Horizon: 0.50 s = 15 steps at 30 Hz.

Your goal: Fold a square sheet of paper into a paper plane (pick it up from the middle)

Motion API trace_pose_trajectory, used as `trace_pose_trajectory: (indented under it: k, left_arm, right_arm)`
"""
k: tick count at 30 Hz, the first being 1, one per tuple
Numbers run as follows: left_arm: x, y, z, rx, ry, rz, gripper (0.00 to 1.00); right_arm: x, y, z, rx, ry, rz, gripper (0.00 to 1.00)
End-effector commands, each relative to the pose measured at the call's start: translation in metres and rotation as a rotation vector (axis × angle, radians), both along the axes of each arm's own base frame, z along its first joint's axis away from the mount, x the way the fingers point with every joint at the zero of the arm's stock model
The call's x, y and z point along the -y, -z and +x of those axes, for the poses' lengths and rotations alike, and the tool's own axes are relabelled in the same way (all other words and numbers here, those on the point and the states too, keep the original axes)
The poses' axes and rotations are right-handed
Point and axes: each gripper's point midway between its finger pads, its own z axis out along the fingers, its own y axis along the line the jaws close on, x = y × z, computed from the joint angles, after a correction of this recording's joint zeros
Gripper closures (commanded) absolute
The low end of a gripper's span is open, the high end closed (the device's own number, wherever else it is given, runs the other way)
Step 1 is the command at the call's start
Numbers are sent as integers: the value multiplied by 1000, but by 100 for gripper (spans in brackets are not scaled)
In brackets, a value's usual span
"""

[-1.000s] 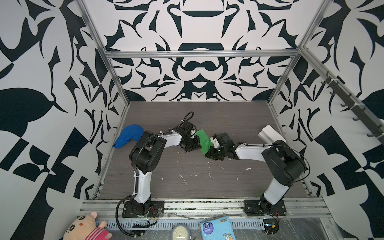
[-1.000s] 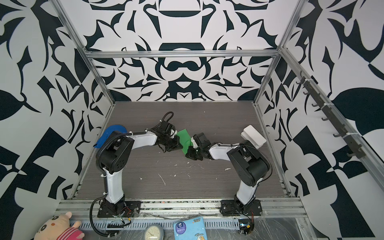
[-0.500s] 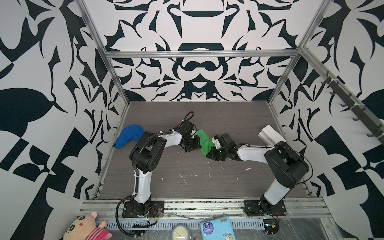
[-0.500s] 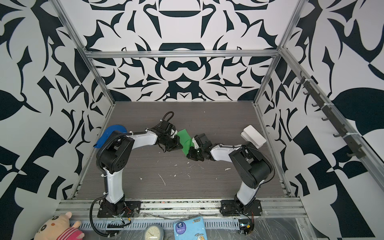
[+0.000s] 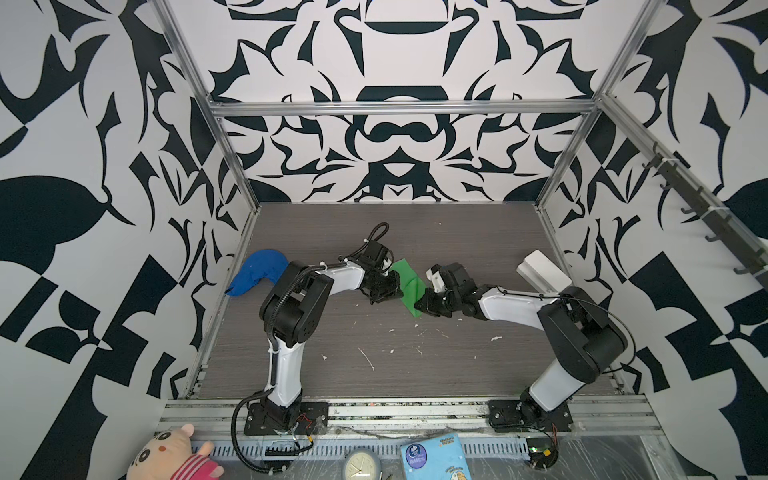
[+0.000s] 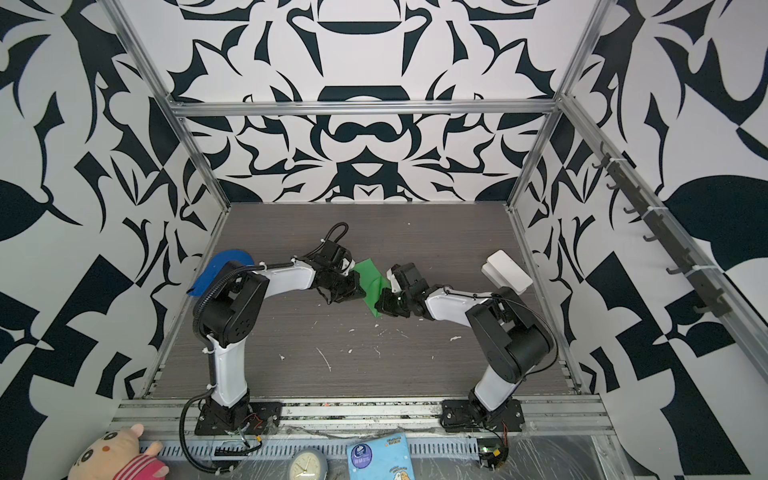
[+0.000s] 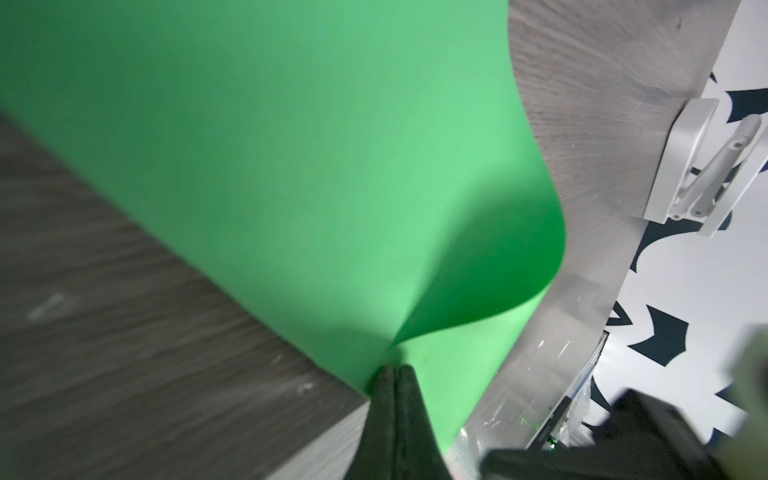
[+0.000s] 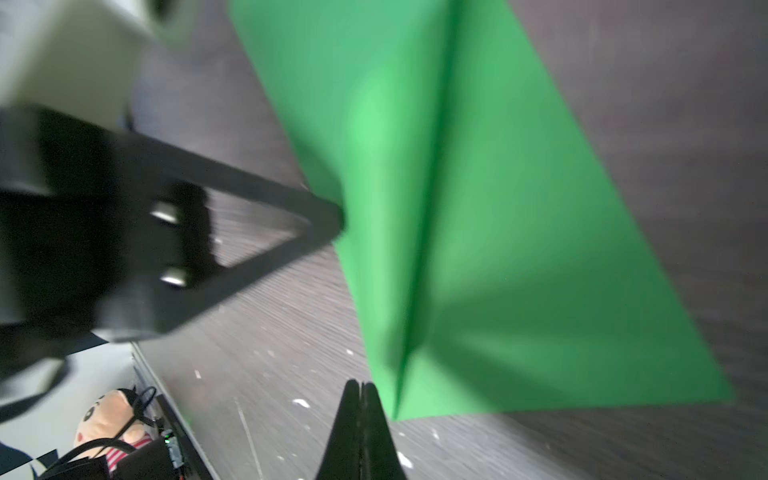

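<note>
So the grey wood-grain surface point(image 5: 457, 249) fills the whole floor of the cage, and both arms are folded low over it, reaching in toward the middle. The left arm point(image 5: 299, 307) rises from its base, bends hard at the elbow and runs its forearm nearly flat out to the right. The right arm point(image 5: 582, 345) pretty much mirrors it, forearm stretched leftward and tipped down a bit. Between them, around the middle of the surface, is the green sheet of paper point(image 5: 409, 286), with a lengthwise crease and one side curling up off the wood. The left gripper point(image 7: 392, 372) is clamped tight on the sheet's edge, easy to see in the left wrist view. The right gripper point(image 8: 360, 388) is pinched closed on itself, tips just beside the sheet's near corner; can't tell if it's actually touching the paper.
</note>
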Motion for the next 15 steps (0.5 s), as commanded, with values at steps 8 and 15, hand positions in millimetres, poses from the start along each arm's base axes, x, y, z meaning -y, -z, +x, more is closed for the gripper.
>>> trace_pose_trajectory:
  k: [8,15]
  left_arm:
    - [-20,36,-10,-59,-16,132,100]
    - [-20,34,-10,-56,-13,134,100]
  right_arm:
    - [-10,-17,53,93,-44,21,100]
    - [-13,1,58,43,-63,29,100]
